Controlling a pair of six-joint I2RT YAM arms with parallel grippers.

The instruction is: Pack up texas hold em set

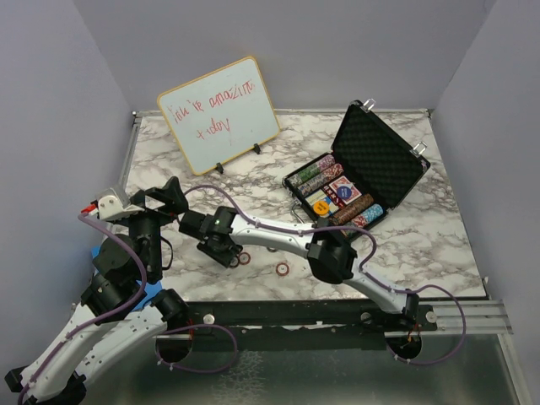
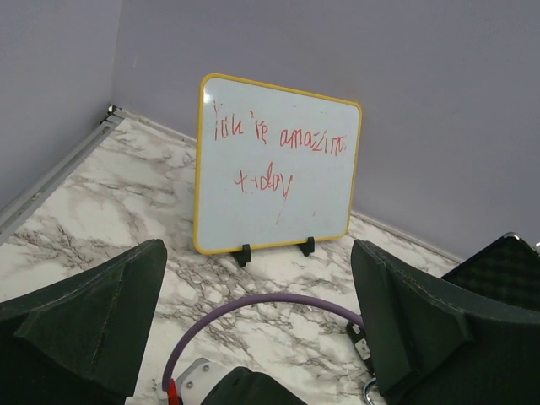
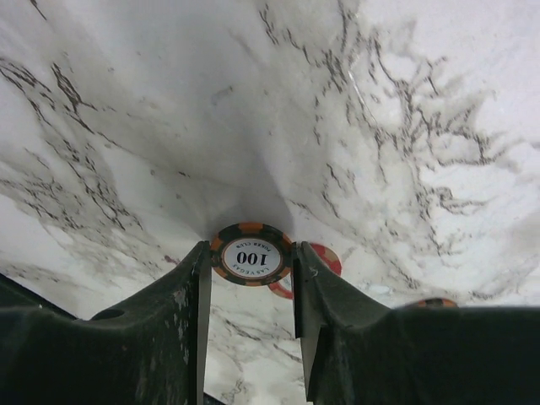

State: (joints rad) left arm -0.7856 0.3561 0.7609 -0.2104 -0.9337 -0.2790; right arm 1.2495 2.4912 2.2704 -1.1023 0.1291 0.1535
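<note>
Pinching the 100 chip (image 3: 251, 256) flat on the bench (image 3: 380, 126) with our right tool (image 3: 251, 246), we could squirt it out if the thin rim slips; left tool (image 2: 257, 249) spread, briefcase (image 1: 384, 156) well apart.

Showing black and orange edge stripes around a white centre on the 100 chip (image 3: 251, 255). Veining grey across the white marble table (image 3: 253, 101). Framing the whiteboard (image 2: 278, 169) in yellow, lettering red. Trailing purple along the cable (image 2: 253, 300).
</note>
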